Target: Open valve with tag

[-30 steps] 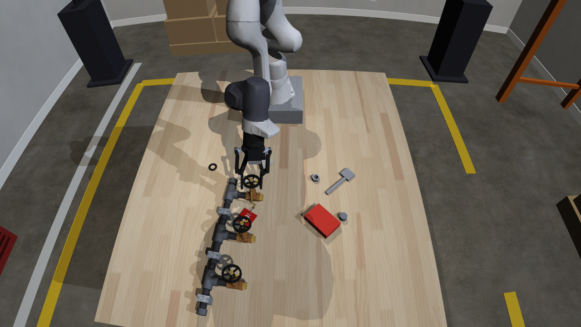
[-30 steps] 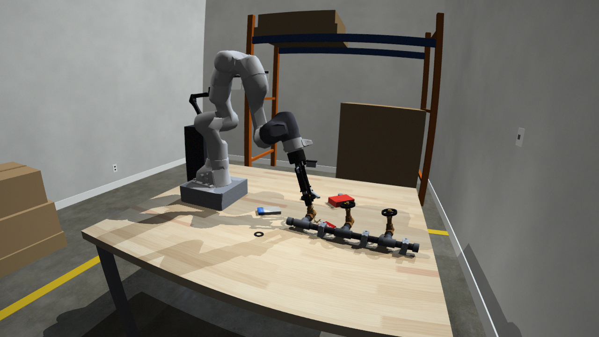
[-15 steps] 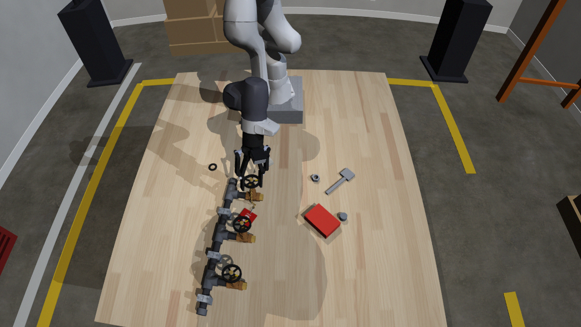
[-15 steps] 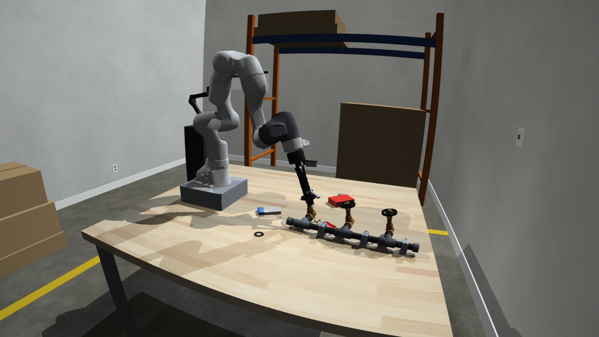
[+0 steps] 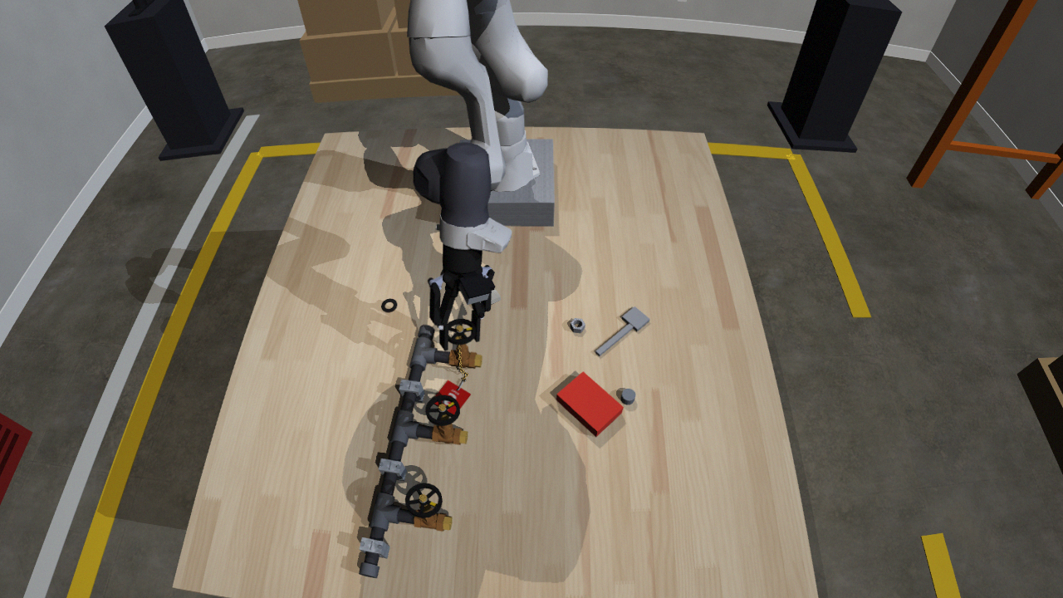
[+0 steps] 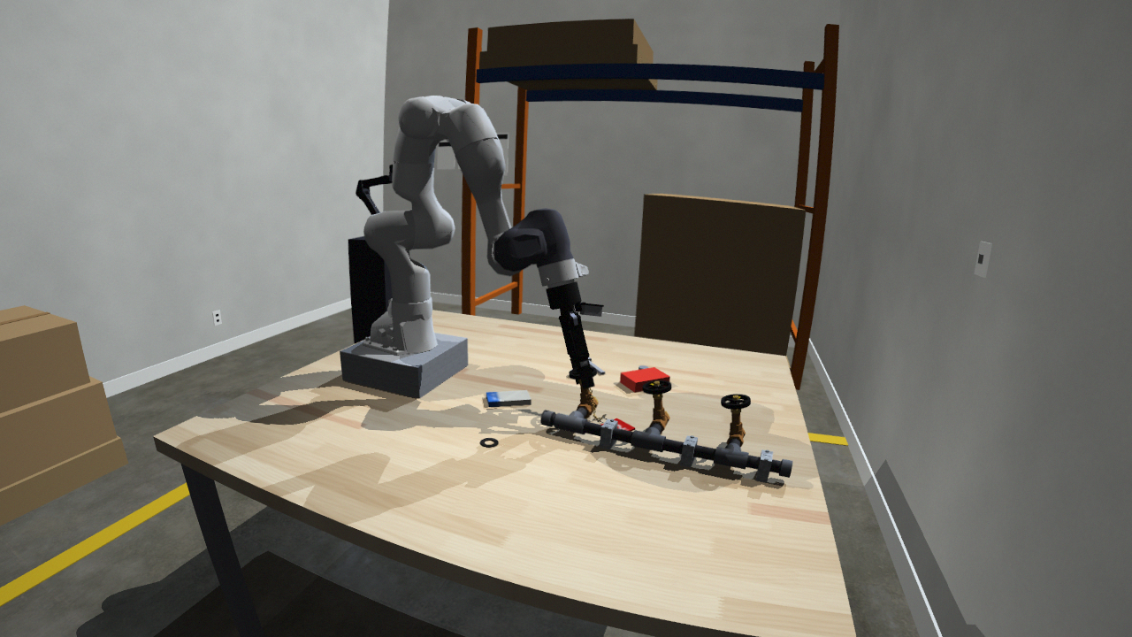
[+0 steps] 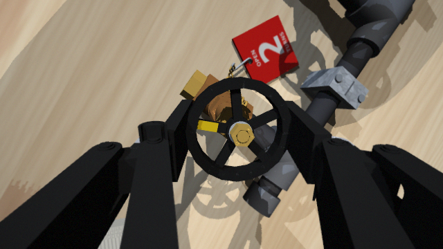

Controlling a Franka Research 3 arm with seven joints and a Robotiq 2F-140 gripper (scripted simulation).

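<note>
A dark pipe [image 5: 396, 438] [image 6: 672, 445] [image 7: 323, 104] on the table carries three valves with black handwheels. My gripper [image 5: 460, 332] [image 6: 586, 372] [image 7: 236, 117] is shut on the handwheel [image 5: 464, 330] [image 7: 208, 157] of the end valve nearest the robot base, one finger pad on each side of the rim. One spoke of this wheel is yellow. A gold chain [image 5: 460, 366] runs from this valve to a red tag [image 5: 453, 393] [image 7: 266, 50] that reads "OPEN 2 TURNS" and lies flat on the table. The middle handwheel [image 5: 447, 407] [image 6: 656, 387] and the far handwheel [image 5: 428, 496] [image 6: 733, 402] stand free.
A red block [image 5: 588, 402] [image 6: 644, 378], a grey hammer [image 5: 621, 330], a grey nut [image 5: 575, 324], a small grey cylinder [image 5: 626, 394] and a black ring [image 5: 389, 301] [image 6: 490, 439] lie on the table [image 5: 668, 476]. A blue-grey block [image 6: 508, 397] lies near the robot base [image 6: 403, 367].
</note>
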